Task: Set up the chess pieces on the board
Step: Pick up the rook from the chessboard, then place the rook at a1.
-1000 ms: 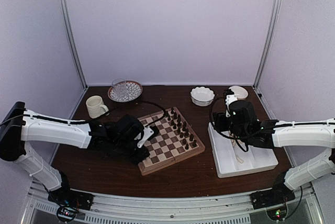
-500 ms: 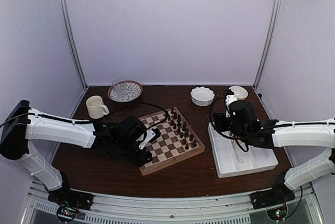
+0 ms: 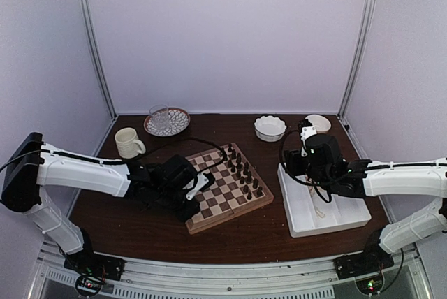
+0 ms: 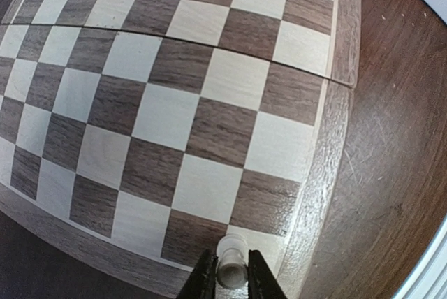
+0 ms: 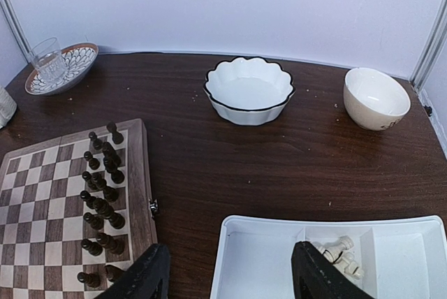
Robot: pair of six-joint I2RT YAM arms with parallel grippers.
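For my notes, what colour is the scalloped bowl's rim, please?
Black, around a white bowl; clearest in the right wrist view.

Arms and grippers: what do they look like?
The left arm and right arm have white tubular shells with black joints and wrist housings; thin black cables loop near each wrist. The left gripper and right gripper each have two black fingers.

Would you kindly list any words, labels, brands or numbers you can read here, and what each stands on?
None can be read: the chessboard, white tray, mug and scalloped bowl show no lettering.
A faint dark mark low on the cream bowl is too small to read.
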